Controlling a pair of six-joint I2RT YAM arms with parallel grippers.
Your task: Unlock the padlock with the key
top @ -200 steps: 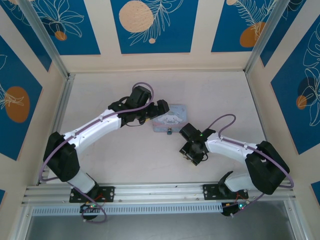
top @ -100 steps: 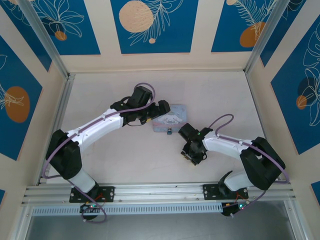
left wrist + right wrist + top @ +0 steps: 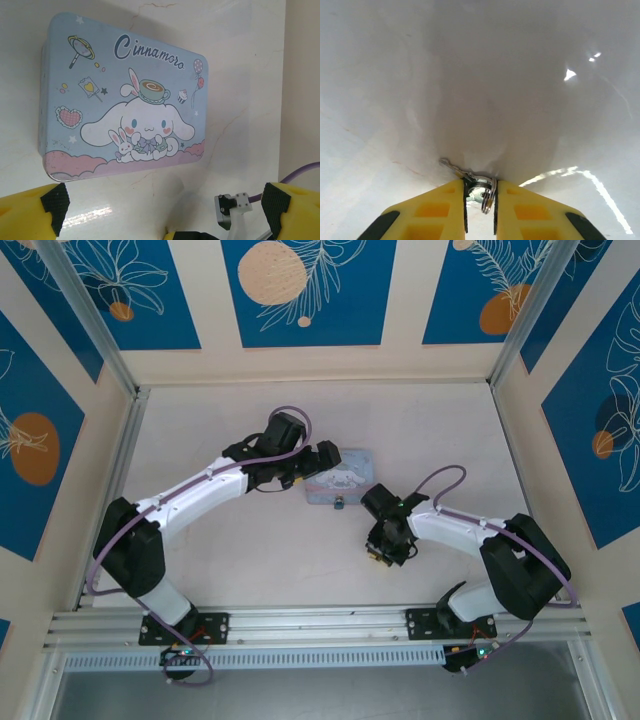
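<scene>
The tiny blue padlock (image 3: pixel 340 503) hangs at the near side of the light blue cartoon tin box (image 3: pixel 341 479). My right gripper (image 3: pixel 379 551) is low over the table, a little to the near right of the padlock and apart from it. In the right wrist view its yellow fingers (image 3: pixel 440 210) are shut on the key (image 3: pixel 470 178), whose thin blade pokes out to the left against the table. A metal ring (image 3: pixel 488 197) hangs between the pads. My left gripper (image 3: pixel 325 454) stands open at the tin's left end, its fingers (image 3: pixel 35 210) spread wide with nothing between them.
The tin's printed lid (image 3: pixel 130 105) lies closed and flat. A purple cable and a small metal bracket (image 3: pixel 232 210) sit by the left gripper's right finger. Low walls (image 3: pixel 130 440) bound the white tabletop (image 3: pixel 230 550) on both sides.
My right gripper has shifted slightly lower toward the table with the key. The left arm has stayed still beside the tin.
</scene>
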